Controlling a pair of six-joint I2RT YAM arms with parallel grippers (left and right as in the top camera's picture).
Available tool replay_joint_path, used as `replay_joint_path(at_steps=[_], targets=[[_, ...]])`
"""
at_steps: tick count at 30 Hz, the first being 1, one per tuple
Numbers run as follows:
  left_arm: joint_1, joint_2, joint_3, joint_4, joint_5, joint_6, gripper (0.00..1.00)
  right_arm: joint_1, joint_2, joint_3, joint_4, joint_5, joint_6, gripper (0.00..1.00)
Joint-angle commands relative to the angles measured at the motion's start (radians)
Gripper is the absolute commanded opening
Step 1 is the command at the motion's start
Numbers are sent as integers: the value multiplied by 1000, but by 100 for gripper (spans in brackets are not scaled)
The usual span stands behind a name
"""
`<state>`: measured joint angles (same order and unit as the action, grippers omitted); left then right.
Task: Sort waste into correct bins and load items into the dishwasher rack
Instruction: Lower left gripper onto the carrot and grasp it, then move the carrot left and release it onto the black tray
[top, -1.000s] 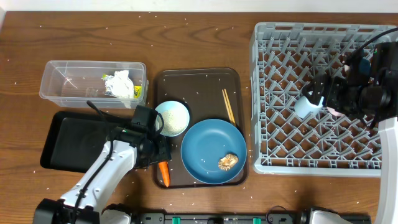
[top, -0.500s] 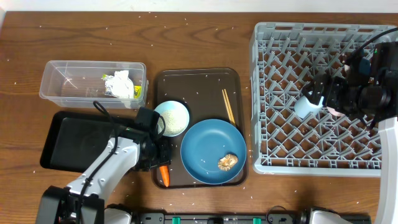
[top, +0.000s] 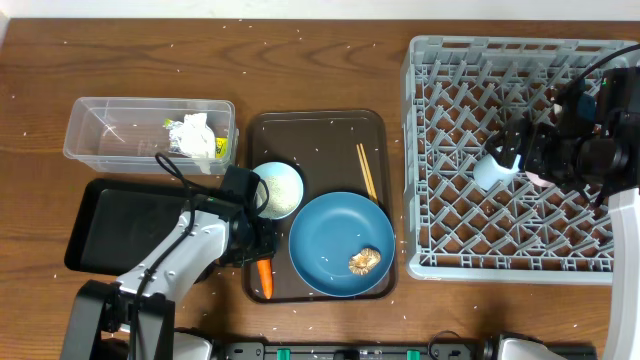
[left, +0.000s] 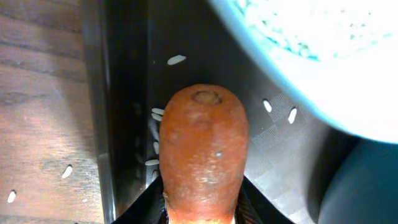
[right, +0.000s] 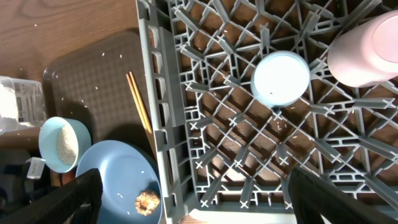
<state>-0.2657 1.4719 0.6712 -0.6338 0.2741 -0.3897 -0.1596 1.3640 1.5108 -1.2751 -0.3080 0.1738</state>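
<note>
**Left pincer** (left: 202, 208): clenched on the orange carrot (left: 204, 137). Its dark fingers (left: 140, 205) press against both flanks of the carrot's lower end. The blunt stem end points toward the wrist camera.

**Carrot, location:** lying at the near left edge of the brown serving tray (top: 320, 125), just beside the tray's raised rim. A few white rice grains (left: 176, 60) lie loose on the tray floor around it.

**White bowl** (top: 277, 190): on the same tray, just beyond the carrot, with rice inside (it looks pale blue from the right wrist).

**Large blue plate** (top: 335, 235): on the tray, right of the carrot and touching or overlapping the bowl's edge. A small brown food lump (top: 364, 261) sits on its near right part.

**Wooden chopsticks** (top: 367, 171): a pair lying side by side on the tray, beyond the plate.

**Shallow black tray** (top: 110, 225): on the desk (top: 300, 70), left of the serving tray. The left arm reaches across its near corner.

**Clear tub** (top: 110, 125): beyond the black tray. It holds crumpled white paper (top: 190, 133) and a yellow-green snack wrapper (top: 219, 148) at its right end.

**Right pincer** (right: 199, 199): released, fingers spread wide with nothing between them, hanging over the grey dishwasher rack (top: 500, 42).

**In the rack:** a light blue cup (right: 281, 78) and, near it, a pink cup (right: 367, 53), both standing among the pegs.

**Desk:** brown wood, speckled with stray rice.
</note>
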Motion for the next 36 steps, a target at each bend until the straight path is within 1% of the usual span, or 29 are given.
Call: replay_joint_path(at_steps=[1, 7, 10, 14, 17, 19, 20, 21, 23, 28, 30, 32, 36], targets=[[-6, -4, 19, -31, -32, 11, 29, 11, -2, 11, 1, -10, -19, 89], [-6, -84, 71, -97, -33, 12, 27, 11, -2, 11, 0, -10, -23, 89], [3, -133, 124, -190, -62, 12, 27, 11, -2, 11, -1, -10, -23, 89], [53, -199, 221, -340, -168, 10, 22, 11, -3, 11, 0, -10, -23, 89], [135, -237, 273, -404, -276, -54, 19, 11, -3, 11, 0, -10, -23, 89], [198, -249, 277, -403, -319, -105, 19, 11, -2, 11, -1, -10, -23, 89], [243, -249, 275, -396, -338, -138, 15, 11, -2, 11, -1, -11, -23, 89], [280, -246, 274, -384, -345, -159, 15, 11, -3, 11, -1, -11, -23, 89], [369, -229, 269, -345, -346, -208, 15, 11, -2, 11, -1, -11, -22, 89], [519, -155, 259, -259, -345, -363, 15, 11, -2, 11, -1, -11, -22, 89], [555, -117, 259, -236, -338, -448, 15, 11, -2, 11, -1, -11, -22, 89], [578, -77, 259, -208, -316, -509, 15, 11, -3, 11, -1, -11, -22, 89], [581, 10, 259, -156, -274, -558, 15, 11, -3, 11, -1, -11, -23, 89]])
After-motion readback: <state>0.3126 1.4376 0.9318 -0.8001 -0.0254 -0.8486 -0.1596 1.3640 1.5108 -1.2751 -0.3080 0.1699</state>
